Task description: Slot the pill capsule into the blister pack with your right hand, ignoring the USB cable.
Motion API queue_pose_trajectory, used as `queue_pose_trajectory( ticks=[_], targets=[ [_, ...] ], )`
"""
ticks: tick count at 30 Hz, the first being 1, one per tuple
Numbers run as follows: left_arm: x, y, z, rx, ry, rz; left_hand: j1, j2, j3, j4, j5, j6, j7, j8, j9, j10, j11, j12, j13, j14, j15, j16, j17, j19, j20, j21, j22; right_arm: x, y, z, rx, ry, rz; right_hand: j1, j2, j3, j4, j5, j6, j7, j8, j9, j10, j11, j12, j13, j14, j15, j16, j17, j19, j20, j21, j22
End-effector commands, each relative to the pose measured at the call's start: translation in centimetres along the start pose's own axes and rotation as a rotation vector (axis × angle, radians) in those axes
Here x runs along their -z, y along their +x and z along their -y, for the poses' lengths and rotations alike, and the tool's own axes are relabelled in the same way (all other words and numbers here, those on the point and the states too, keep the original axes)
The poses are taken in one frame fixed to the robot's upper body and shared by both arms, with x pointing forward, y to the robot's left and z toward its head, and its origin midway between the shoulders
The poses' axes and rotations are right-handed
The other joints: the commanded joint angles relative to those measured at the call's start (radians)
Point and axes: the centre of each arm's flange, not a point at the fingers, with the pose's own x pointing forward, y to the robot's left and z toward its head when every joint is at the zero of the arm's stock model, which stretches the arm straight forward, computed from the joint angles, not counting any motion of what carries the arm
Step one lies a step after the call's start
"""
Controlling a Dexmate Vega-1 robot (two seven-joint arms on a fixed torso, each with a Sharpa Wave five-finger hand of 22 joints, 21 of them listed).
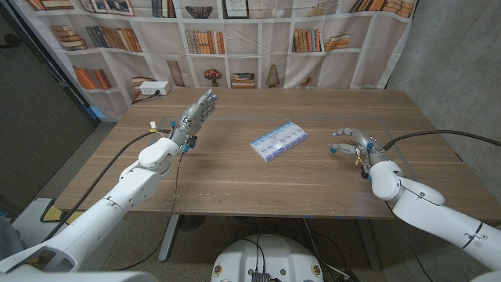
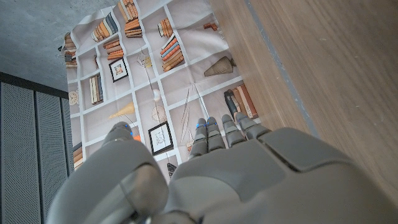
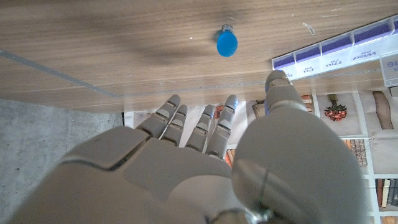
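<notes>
On the table's (image 1: 235, 184) left side the left hand (image 1: 199, 110) is raised with fingers straight and apart, holding nothing; at the middle lies the weekly pill organiser (image 1: 279, 140), the nearest thing here to a blister pack. Further right the blue pill capsule (image 1: 333, 146) lies on the wood just beside the right hand (image 1: 350, 141), whose fingers are spread and empty. That hand should probably lower onto the capsule, pinch it lightly so it does not roll, then carry it left to a compartment.
</notes>
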Motion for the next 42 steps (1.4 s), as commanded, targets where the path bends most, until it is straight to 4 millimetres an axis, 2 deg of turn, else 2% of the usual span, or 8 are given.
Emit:
queue_pose_trajectory(
  ticks=[1, 5, 15, 23, 25, 28, 37, 42],
  targets=[
    [-0.2, 0.0, -0.6, -0.002, 0.003, 0.007, 0.015, 0.003, 0.001, -0.005, -0.002, -0.002, -0.003, -0.002, 0.006, 0.003, -0.005, -0.004, 0.004, -0.003, 0.005, 0.001, 0.003, -0.007, 0.001, -0.001, 0.005, -0.1, 0.3, -1.0, 0.044, -0.038, -0.024, 0.043, 0.017, 0.008, -0.002, 0.011, 0.009, -0.003, -0.009, 0.002, -0.009, -0.007, -0.003, 0.003, -0.004, -0.065, 0.002, 0.004, -0.006, -0.066, 0.003, 0.002],
    [-0.3, -0.1, -0.7, -0.008, 0.006, 0.011, 0.017, 0.003, 0.001, -0.006, -0.002, -0.001, -0.003, -0.002, 0.006, 0.004, -0.001, -0.004, 0.004, -0.003, 0.006, 0.001, 0.003, -0.007, 0.002, -0.001, 0.005, 0.1, 0.5, -1.2, 0.053, -0.035, -0.032, 0.078, 0.026, 0.009, -0.002, 0.014, 0.010, -0.004, -0.013, 0.003, 0.001, -0.007, 0.002, 0.004, 0.011, -0.077, 0.009, 0.004, 0.004, -0.076, 0.009, 0.002],
    [-0.4, -0.1, -0.7, -0.017, -0.007, 0.015, 0.020, 0.003, 0.000, -0.008, -0.004, 0.001, -0.002, -0.003, 0.006, 0.007, -0.005, -0.003, 0.004, -0.003, 0.008, 0.001, 0.003, -0.010, 0.004, -0.001, 0.005, 0.5, 0.7, -1.6, 0.050, -0.059, -0.059, 0.096, 0.029, -0.002, 0.008, 0.013, 0.031, -0.003, -0.009, 0.005, 0.009, -0.009, 0.006, 0.004, 0.024, -0.082, 0.012, 0.004, -0.005, -0.085, 0.008, 0.003],
    [-0.4, 0.2, -0.7, -0.013, -0.016, 0.002, 0.020, 0.009, -0.001, -0.006, -0.008, 0.011, -0.006, -0.001, 0.007, 0.016, -0.004, -0.001, 0.004, 0.007, 0.000, 0.005, 0.004, -0.001, 0.004, 0.004, 0.006, 0.5, 0.8, -1.8, 0.031, -0.081, -0.077, 0.110, 0.046, -0.008, 0.017, 0.012, 0.067, -0.003, 0.000, 0.008, -0.005, -0.007, 0.001, 0.004, 0.024, -0.073, 0.010, 0.006, -0.021, -0.080, 0.006, 0.005],
    [-0.4, 0.3, -0.7, -0.010, -0.015, -0.002, 0.020, 0.010, -0.001, -0.006, -0.008, 0.011, -0.005, -0.001, 0.007, 0.016, -0.003, -0.002, 0.004, 0.007, 0.000, 0.005, 0.004, 0.000, 0.004, 0.004, 0.006, 0.4, 0.9, -1.9, 0.017, -0.083, -0.078, 0.113, 0.050, -0.013, 0.021, 0.009, 0.082, -0.003, 0.003, 0.008, -0.012, 0.000, 0.000, 0.004, 0.015, -0.069, 0.007, 0.006, -0.029, -0.076, 0.006, 0.005],
    [-0.4, 0.4, -0.6, -0.006, -0.012, -0.007, 0.020, 0.012, -0.002, -0.005, -0.010, 0.015, -0.006, -0.001, 0.007, 0.023, -0.014, 0.000, 0.004, 0.012, -0.002, 0.006, 0.005, 0.005, 0.003, 0.006, 0.006, 0.3, 0.9, -2.0, 0.013, -0.085, -0.073, 0.114, 0.050, -0.021, 0.025, 0.007, 0.088, -0.004, 0.002, 0.008, -0.017, 0.003, -0.001, 0.004, 0.013, -0.067, 0.007, 0.007, -0.036, -0.075, 0.006, 0.006],
    [-0.6, 0.0, -0.6, -0.017, -0.006, -0.009, 0.021, 0.014, -0.003, -0.004, -0.013, 0.020, -0.011, -0.001, 0.007, 0.027, -0.016, 0.000, 0.004, 0.016, -0.005, 0.007, 0.005, 0.008, 0.002, 0.007, 0.006, 0.2, 1.2, -2.5, 0.020, -0.078, -0.058, 0.113, 0.053, -0.032, 0.031, 0.004, 0.113, -0.003, 0.007, 0.010, -0.002, -0.001, 0.006, 0.005, 0.020, -0.072, 0.010, 0.007, -0.039, -0.074, 0.008, 0.006],
    [-0.7, -0.1, -0.5, -0.006, 0.003, -0.013, 0.020, 0.015, -0.004, -0.004, -0.014, 0.022, -0.013, -0.001, 0.007, 0.029, -0.015, 0.000, 0.004, 0.018, -0.006, 0.007, 0.005, 0.017, 0.007, 0.010, 0.006, -0.1, 1.4, -2.7, 0.021, -0.086, -0.059, 0.117, 0.059, -0.041, 0.034, 0.001, 0.155, -0.003, 0.020, 0.015, 0.011, -0.002, 0.012, 0.005, 0.027, -0.070, 0.012, 0.007, -0.038, -0.072, 0.011, 0.006]
  ],
)
